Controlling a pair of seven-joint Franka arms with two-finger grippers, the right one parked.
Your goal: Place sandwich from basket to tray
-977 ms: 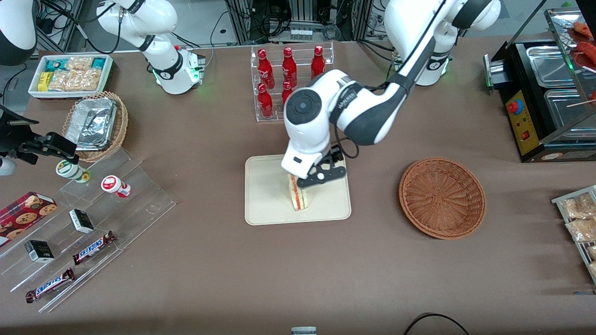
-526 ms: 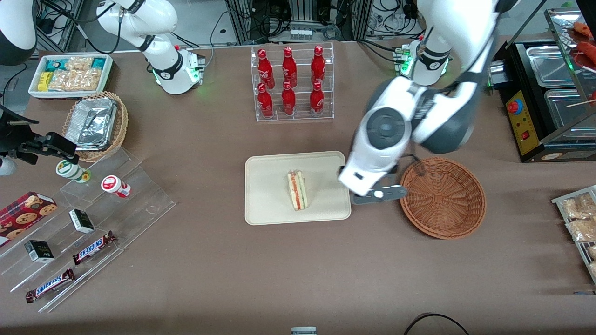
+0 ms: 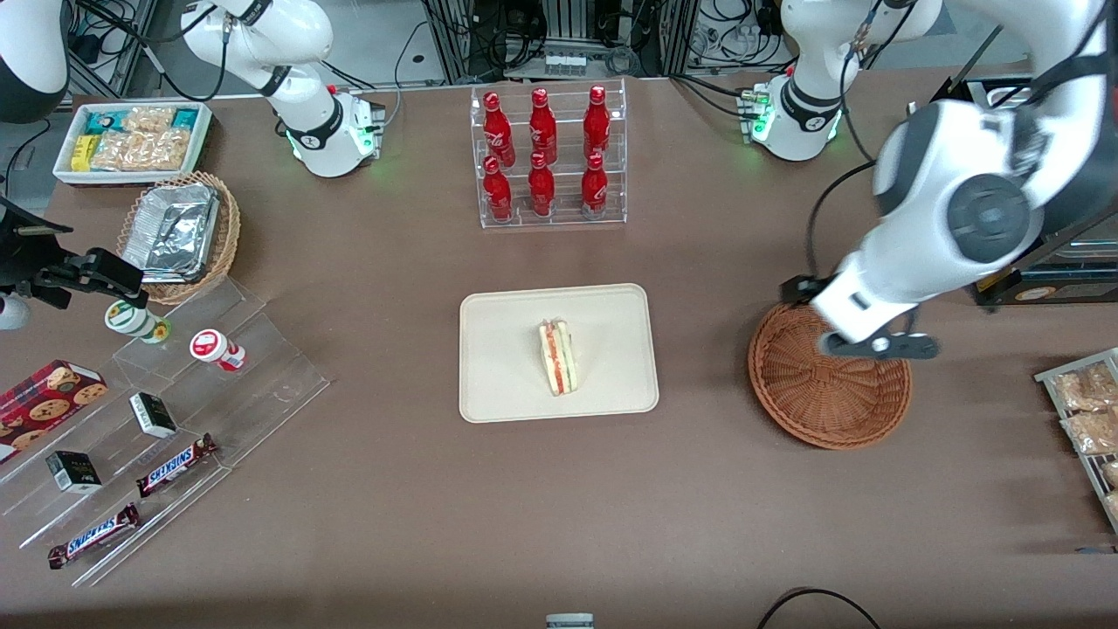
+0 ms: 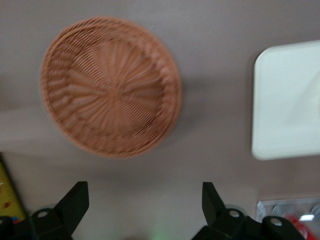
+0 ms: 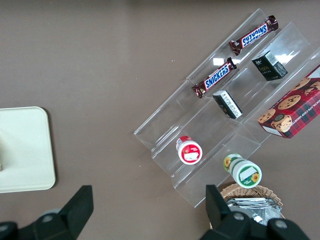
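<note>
The small triangular wedge sandwich (image 3: 558, 357) of pale cream bread stands on the flat rectangular cream-beige tray (image 3: 507, 384), its cut edge of red-orange and green filling turned up toward the front camera. It sits near the middle of the tray, nothing touching it.

The round reddish-brown woven wicker basket (image 3: 817, 411) lies on the brown table (image 3: 559, 498) toward the working arm's end, well apart from the tray. The wrist view shows its woven floor (image 4: 111, 85) bare, with two rounded corners of the tray (image 4: 287, 100) beside it.

The left arm's black two-finger gripper (image 3: 878, 346) hangs above the basket's rim, over the part farther from the front camera. Its fingers (image 4: 75, 200) are spread wide with nothing between them. How high it is above the wicker is hard to judge from either view.

Farther from the front camera than the tray stands a clear acrylic rack of red bottles (image 3: 546, 157). Toward the parked arm's end lie a lighter tan wicker basket of crinkled foil containers (image 3: 179, 234) and clear stepped shelves of snacks (image 3: 166, 419).
</note>
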